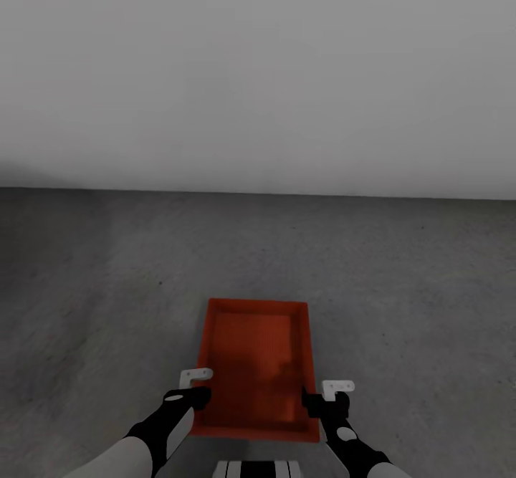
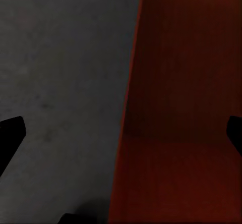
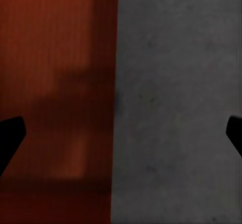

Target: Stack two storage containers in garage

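Note:
One red-orange storage container [image 1: 254,352] lies open side up on the dark grey garage floor [image 1: 107,284], just in front of me. My left gripper [image 1: 195,386] is open and straddles the container's left wall near its close end, one finger outside and one inside. My right gripper [image 1: 324,394] is open in the same way over the right wall. In the left wrist view the container wall [image 2: 128,108] runs between the spread fingertips [image 2: 11,130] of the left gripper [image 2: 121,133]. The right wrist view shows the right gripper [image 3: 121,133] spanning the red inside [image 3: 55,82] and the floor [image 3: 176,108].
A plain white wall [image 1: 258,69] stands a short way beyond the container. Bare concrete floor stretches to both sides. The top of my base [image 1: 258,469] shows at the near edge, between my arms.

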Tool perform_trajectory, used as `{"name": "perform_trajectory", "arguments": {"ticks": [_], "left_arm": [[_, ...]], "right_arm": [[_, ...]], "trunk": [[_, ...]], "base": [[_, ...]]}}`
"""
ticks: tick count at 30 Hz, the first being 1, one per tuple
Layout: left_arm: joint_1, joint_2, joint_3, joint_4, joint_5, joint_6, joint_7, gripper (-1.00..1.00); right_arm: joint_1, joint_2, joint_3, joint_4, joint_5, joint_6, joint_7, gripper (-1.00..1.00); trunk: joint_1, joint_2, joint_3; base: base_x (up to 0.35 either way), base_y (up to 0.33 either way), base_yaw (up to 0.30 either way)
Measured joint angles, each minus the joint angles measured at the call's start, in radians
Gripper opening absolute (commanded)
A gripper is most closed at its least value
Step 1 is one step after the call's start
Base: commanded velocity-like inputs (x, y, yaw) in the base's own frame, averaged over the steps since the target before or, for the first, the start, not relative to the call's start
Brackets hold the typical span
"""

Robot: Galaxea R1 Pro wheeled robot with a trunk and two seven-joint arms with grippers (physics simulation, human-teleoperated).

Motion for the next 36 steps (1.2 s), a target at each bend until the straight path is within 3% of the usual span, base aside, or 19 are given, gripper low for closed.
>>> {"name": "perform_trajectory", "arguments": {"ticks": [36], "left_arm": [[0.0,0.0,0.0,0.0,0.0,0.0,0.0,1.0]], "right_arm": [[0.0,0.0,0.0,0.0,0.0,0.0,0.0,1.0]], "trunk": [[-0.138,0.252,0.113]], "base": [[0.0,0.0,0.0]]}}
